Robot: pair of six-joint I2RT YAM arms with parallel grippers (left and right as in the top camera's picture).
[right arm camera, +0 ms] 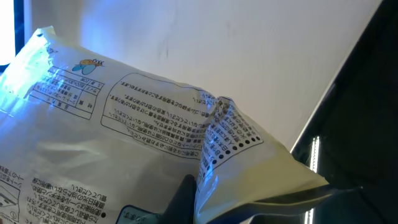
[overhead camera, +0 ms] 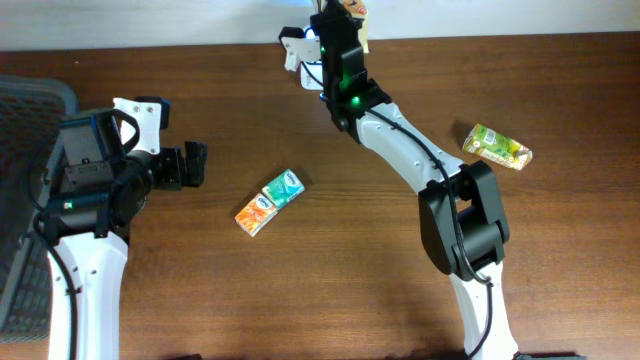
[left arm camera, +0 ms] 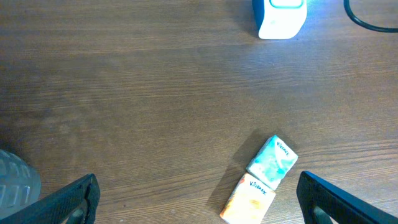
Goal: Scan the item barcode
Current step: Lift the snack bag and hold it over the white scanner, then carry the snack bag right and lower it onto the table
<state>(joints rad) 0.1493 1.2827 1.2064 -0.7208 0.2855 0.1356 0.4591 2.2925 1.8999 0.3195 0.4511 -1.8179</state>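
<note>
The right gripper (overhead camera: 345, 25) is clamped shut on a white packet (right arm camera: 124, 124), raised at the far edge of the desk (overhead camera: 400, 300) near the middle of its width. In the right wrist view the packet fills most of the picture. Its crinkled plastic face carries framed blocks of small black print and a small coloured emblem, and blue light washes over its left part. One dark finger (right arm camera: 183, 199) presses on the film from below, beside a pinched fold in the packet. From overhead only a yellowish corner of the packet shows above the wrist.

Just to the left of that gripper sits a white scanner (overhead camera: 295, 50), upright on the desk. The left wrist view shows blue light on its top.

The left gripper (overhead camera: 195, 165) hangs over the left part of the desk with its jaws spread wide and nothing between them. It is aimed toward the desk's middle.

Between the two arms lie a teal tissue pack (overhead camera: 283, 188) and an orange tissue pack (overhead camera: 255, 215), flat and touching end to end in a slanted line. A green snack packet (overhead camera: 497, 146) lies flat well off to the right, beyond the right arm.

A dark mesh basket (overhead camera: 20, 130) stands at the left edge. The left arm covers much of it, and its contents cannot be told.
</note>
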